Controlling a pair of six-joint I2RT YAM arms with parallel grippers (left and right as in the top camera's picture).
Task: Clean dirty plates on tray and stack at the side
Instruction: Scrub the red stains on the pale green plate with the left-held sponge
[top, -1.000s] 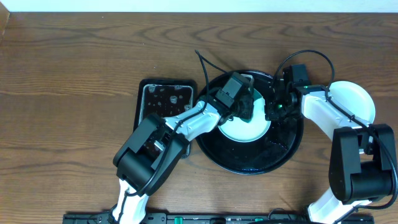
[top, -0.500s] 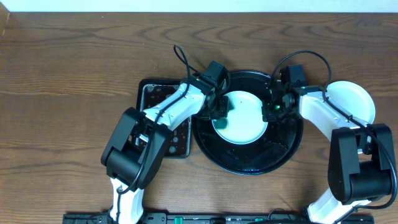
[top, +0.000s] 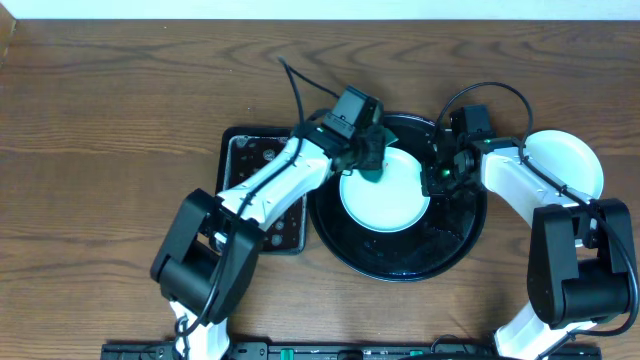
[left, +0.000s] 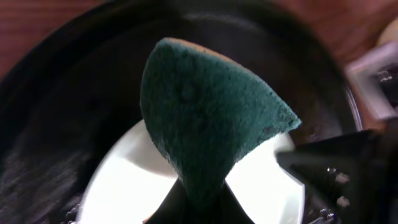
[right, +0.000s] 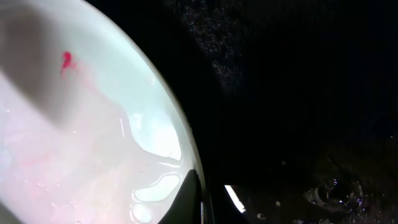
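Shifted my left hand (top: 368, 160), clamped on green sponge (left: 205, 118), from the left edge to the upper-left rim of the pale plate (top: 390, 200) in the round black tray (top: 400, 268). Right hand (top: 437, 178) pinches the plate's right rim.

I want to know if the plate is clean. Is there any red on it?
Yes, the right wrist view shows a small red smear on the wet white plate.
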